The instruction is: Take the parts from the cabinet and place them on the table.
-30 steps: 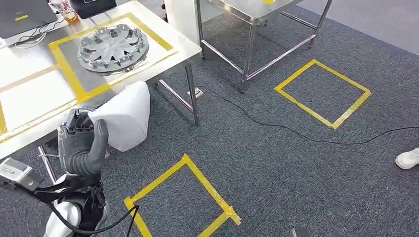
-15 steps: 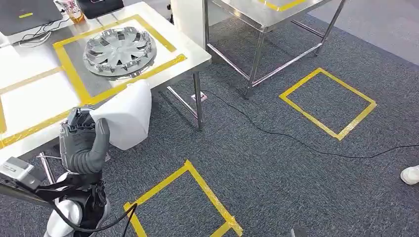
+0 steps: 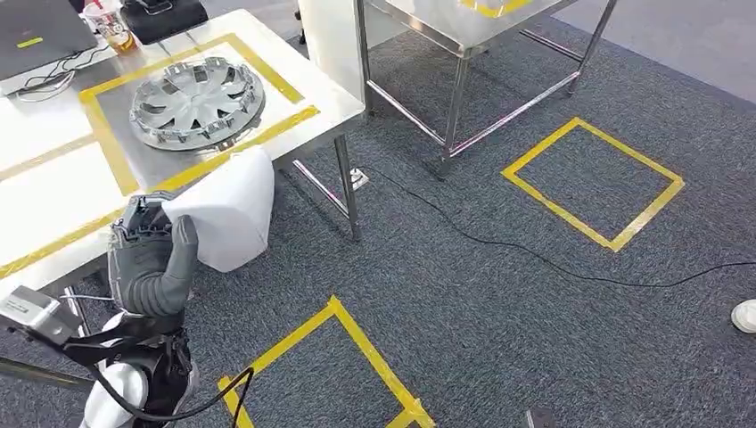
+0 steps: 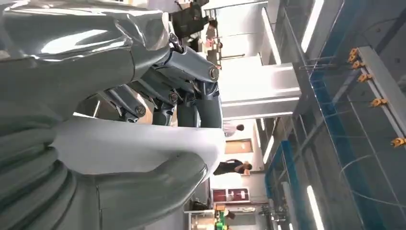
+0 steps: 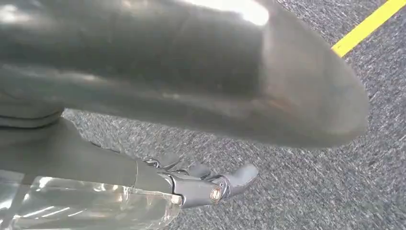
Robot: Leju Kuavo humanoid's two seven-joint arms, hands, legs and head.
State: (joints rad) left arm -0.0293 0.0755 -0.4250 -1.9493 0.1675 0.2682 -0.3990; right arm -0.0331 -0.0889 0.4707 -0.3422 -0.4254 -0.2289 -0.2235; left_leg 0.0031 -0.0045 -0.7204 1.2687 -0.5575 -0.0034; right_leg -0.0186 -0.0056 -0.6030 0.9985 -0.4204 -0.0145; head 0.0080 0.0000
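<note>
While left hand [image 3: 150, 259] grips, white part [image 3: 227, 207] points tableward.

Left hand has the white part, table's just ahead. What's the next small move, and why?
Probably step closer and bring the left hand over the table: it grips the white part beside the table edge, higher than the top, where the wheel cover already lies.

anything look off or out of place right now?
Mostly tidy. One thing: a black cable trails loose across the carpet between the taped squares, a possible trip hazard. The left hand holds the white part securely; the wheel cover lies inside its taped frame.
</note>
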